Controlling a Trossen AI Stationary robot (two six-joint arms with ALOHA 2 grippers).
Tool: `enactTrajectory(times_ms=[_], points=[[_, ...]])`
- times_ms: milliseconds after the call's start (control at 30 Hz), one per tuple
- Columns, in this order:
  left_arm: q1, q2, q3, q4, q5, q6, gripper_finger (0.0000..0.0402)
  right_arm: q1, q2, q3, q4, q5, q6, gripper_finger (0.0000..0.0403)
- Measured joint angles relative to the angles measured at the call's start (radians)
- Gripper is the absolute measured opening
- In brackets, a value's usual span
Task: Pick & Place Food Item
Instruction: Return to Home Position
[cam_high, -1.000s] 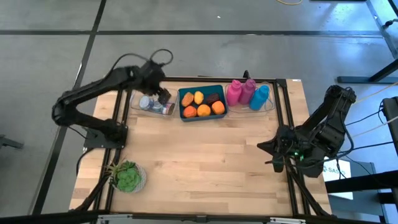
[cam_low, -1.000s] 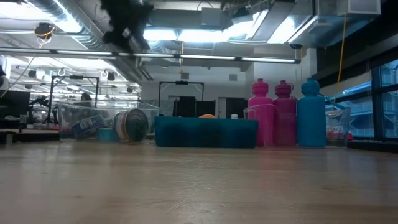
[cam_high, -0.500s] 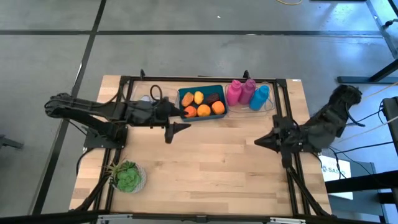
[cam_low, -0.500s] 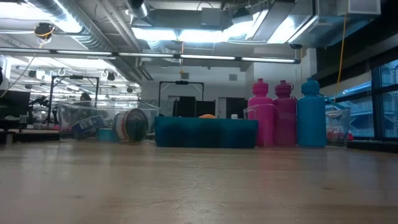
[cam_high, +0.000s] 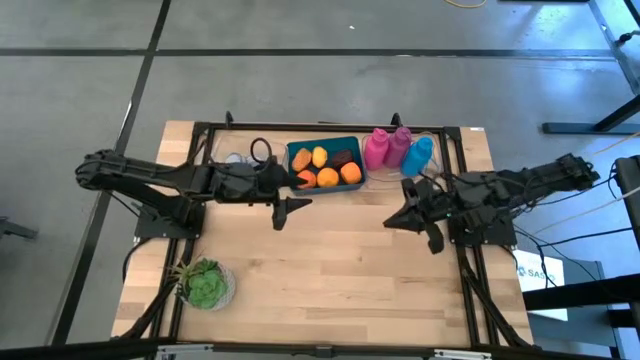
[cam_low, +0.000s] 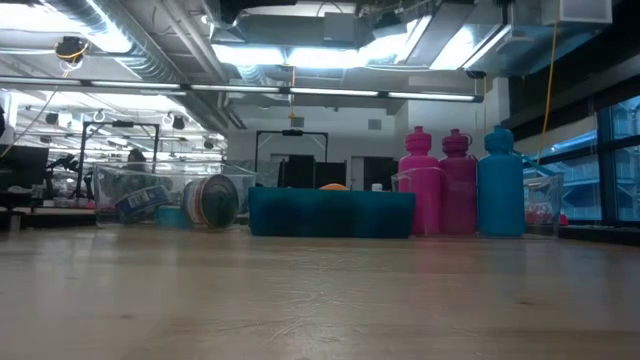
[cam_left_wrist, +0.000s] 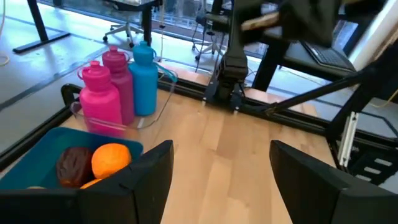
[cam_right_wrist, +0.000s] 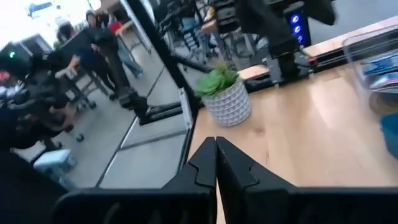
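Potted plant (cam_high: 205, 283) at near left corner of wooden table (cam_high: 340, 280): green leaves in pale patterned pot.

Mid-table, left of centre: left gripper (cam_high: 292, 212), pointing right, fingers (cam_left_wrist: 134, 180) spread wide with nothing between them.

Mid-table, right of centre: right gripper (cam_high: 396, 218), pointing left, fingers (cam_right_wrist: 202, 165) pressed together, empty.

Far edge, left to right: left transparent bin (cam_low: 160, 190); blue tray (cam_low: 330, 215) of oranges and darker items; right transparent bin (cam_low: 540, 205) holding two pink bottles (cam_high: 385, 148) and blue bottle (cam_high: 418, 155), all upright.

Inside left transparent bin: blue tuna can (cam_low: 135, 205) toward left end, tilted, blue label with pale markings; banded tuna can (cam_low: 210, 201) toward right end, standing on edge, side ringed in pink and blue-green. Both cans low in the bin, well apart from either gripper.
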Motion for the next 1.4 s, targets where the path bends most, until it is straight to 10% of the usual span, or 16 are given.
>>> enactTrajectory(times_ms=[500,1400], points=[[0.045,0.109,-0.256,0.469,0.109,-0.036,0.0255,-0.122,-0.199,-0.234,0.214,-0.088,-0.124,0.0004],[0.022,0.009,-0.568,0.656,0.076,-0.009,0.0255,-0.161,-0.445,-0.657,0.389,-0.041,-0.107,0.0005]])
